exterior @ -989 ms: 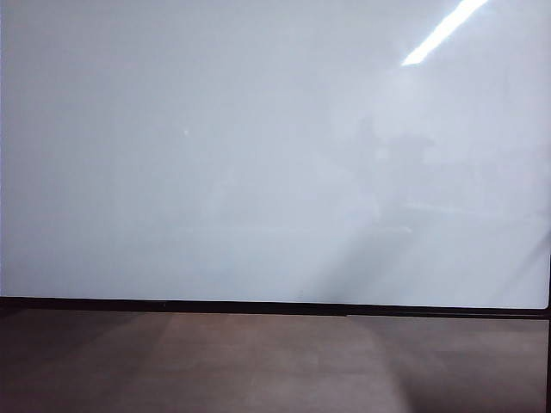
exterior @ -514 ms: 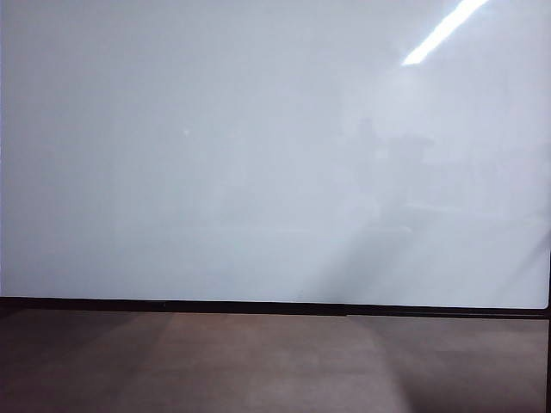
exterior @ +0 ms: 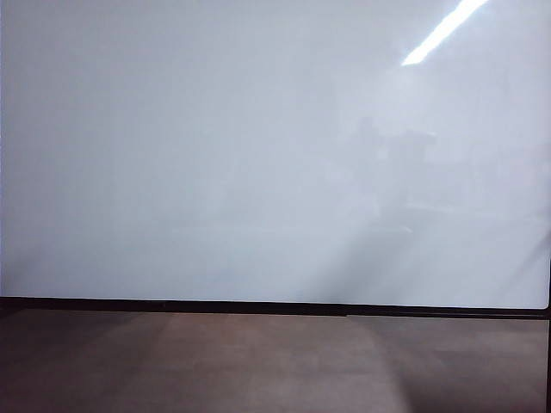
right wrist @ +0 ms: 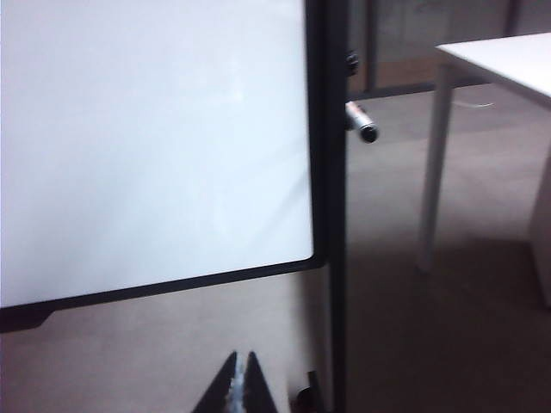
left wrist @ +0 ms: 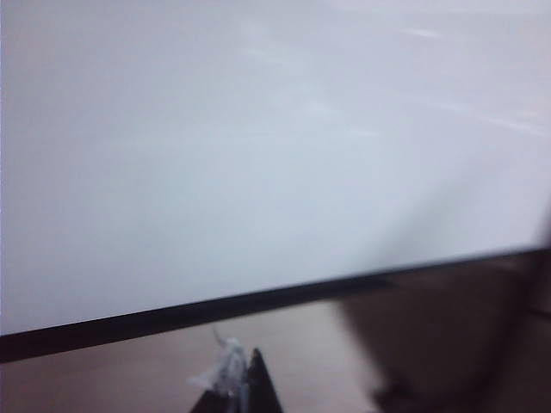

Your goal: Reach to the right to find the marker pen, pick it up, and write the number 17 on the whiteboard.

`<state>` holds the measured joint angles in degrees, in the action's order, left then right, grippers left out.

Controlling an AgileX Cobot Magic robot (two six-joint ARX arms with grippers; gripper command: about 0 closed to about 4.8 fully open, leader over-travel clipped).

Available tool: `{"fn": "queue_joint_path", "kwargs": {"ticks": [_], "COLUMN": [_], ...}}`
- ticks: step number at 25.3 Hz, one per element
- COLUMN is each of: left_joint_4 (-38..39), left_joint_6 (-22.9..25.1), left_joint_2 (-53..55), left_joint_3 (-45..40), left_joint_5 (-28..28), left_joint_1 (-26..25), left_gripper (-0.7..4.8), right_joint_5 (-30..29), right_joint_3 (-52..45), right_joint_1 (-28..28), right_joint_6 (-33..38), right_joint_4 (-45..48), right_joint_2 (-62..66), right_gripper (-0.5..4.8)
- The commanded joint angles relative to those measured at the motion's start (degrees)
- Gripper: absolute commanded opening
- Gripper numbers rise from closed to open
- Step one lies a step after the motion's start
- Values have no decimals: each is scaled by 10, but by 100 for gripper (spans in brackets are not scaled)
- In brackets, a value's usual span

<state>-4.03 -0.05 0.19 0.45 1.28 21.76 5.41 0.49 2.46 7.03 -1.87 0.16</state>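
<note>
Here, the whiteboard [exterior: 258, 155] is seen upright, just ahead of both tools, over brown floor [exterior: 258, 370]. The right tool [right wrist: 240, 372] is closed, empty; a marker pen [right wrist: 362, 121] sticks out beyond the board's frame, well ahead. The left tool [left wrist: 237, 379] is blurred, apparently closed.

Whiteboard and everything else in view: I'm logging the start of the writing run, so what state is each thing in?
Whiteboard: upright, blank, no writing.
Marker pen: sticking out past the board's black side post, not held.
Left pincer: tips together, looks shut, empty, low before the board.
Right pincer: shut, empty, near the board's lower corner.
White table: standing beyond the board.
</note>
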Motion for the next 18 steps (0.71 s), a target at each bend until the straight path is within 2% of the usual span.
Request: {"fn": "queue_joint_path", "kwargs": {"ticks": [1,5,10,15,18], "left_joint_4": [-7,-8,-7,-8,-7], "left_joint_6": [-2,-2,-2,-2,-2], "left_joint_2": [0,0,0,0,0], "left_joint_3": [0,0,0,0,0], "left_joint_5": [0,2,0,0,0], "left_joint_1": [61,119,124,124,124], "left_gripper": [-5,-5,-5,-5,-5], "right_joint_5": [35,78,103,101,83], "right_joint_3": [-1,-1,23,133,219], "right_joint_1": [0,0,7,33,63], "right_joint_6": [12,31,31,32,-3], "right_joint_4": [24,86,215,361,422], "right_joint_2": [0,0,14,112,226], "right_gripper": [-5,-5,-1,3,3]}}
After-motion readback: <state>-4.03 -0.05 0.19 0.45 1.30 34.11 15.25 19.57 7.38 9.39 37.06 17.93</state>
